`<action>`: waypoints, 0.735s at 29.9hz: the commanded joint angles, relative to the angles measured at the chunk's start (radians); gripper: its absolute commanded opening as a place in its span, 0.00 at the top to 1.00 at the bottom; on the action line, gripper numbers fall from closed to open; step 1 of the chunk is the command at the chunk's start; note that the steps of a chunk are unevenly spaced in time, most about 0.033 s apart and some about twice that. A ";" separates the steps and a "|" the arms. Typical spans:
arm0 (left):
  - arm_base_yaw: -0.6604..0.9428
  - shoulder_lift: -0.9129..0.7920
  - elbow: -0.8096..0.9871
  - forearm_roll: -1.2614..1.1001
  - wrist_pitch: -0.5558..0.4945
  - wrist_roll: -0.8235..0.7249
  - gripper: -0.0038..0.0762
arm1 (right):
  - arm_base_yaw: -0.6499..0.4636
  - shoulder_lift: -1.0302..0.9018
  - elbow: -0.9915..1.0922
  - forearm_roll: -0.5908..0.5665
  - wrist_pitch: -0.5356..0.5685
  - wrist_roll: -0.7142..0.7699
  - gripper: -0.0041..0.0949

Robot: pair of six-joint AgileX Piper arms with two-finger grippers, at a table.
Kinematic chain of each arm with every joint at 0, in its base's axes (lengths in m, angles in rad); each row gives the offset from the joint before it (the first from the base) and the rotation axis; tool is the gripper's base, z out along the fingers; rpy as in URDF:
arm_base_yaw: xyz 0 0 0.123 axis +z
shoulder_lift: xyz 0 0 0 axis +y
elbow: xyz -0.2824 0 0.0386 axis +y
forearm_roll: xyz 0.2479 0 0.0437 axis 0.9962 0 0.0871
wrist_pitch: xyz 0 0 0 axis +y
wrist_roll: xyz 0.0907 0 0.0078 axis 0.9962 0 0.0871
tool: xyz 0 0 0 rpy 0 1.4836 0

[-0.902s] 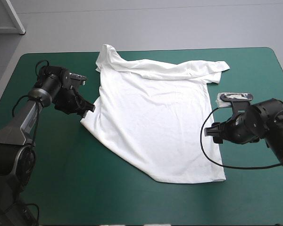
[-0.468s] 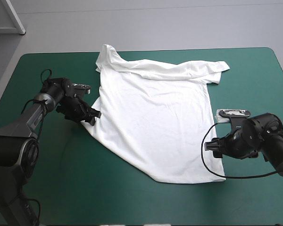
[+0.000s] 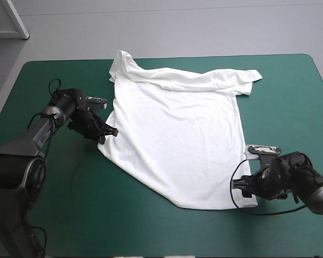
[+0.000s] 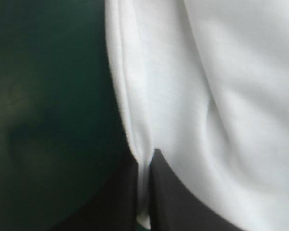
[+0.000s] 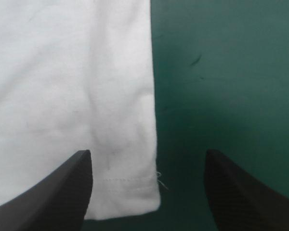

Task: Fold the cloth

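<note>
One white T-shirt (image 3: 177, 140) lies spread flat across the middle of the teal-green counter (image 3: 290, 97), a little askew. Its shoulder end points toward the far edge. There the cloth is bunched into a rumpled band, with one short sleeve (image 3: 121, 62) sticking out at the far left and the other sleeve (image 3: 247, 80) at the far right. The body runs toward the near side, mostly smooth with shallow wrinkles. Its near edge slants in from the left side and then runs straight to the near right corner.

My left jaws sit low on the counter at the shirt's left edge, and they are clamped on it. In my left wrist view the two black fingers (image 4: 183, 207) all but meet, with a thin ridge of white cloth pinched between them. Shirt lies on one side of that ridge and bare cover on the other.

My right jaws are down at the shirt's near right corner, standing wide apart and holding nothing. In my right wrist view the hemmed corner (image 5: 144, 202) lies flat between my right fingers (image 5: 62, 192). One finger is over the cloth, the other over bare cover. A loose thread (image 5: 161, 184) sticks out from the hem.
</note>
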 commanded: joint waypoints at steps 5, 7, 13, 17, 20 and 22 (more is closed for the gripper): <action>-0.014 -0.014 -0.003 -0.052 0.040 0.002 0.96 | 0.000 0.084 0.017 0.171 -0.135 -0.111 0.47; -0.014 -0.014 -0.003 -0.049 0.040 0.002 0.96 | 0.000 0.124 0.017 0.185 -0.146 -0.122 0.55; -0.014 -0.020 -0.003 -0.045 0.039 0.002 0.96 | 0.000 0.184 0.014 0.185 -0.216 -0.162 0.95; -0.014 -0.078 -0.024 -0.042 0.016 0.002 0.96 | 0.000 0.143 -0.032 0.181 -0.234 -0.166 0.97; -0.014 -0.142 -0.081 -0.042 0.018 -0.008 0.96 | 0.000 0.077 -0.113 0.175 -0.211 -0.166 0.97; -0.014 -0.184 -0.130 -0.042 0.029 -0.017 0.96 | 0.000 0.041 -0.191 0.160 -0.187 -0.166 0.97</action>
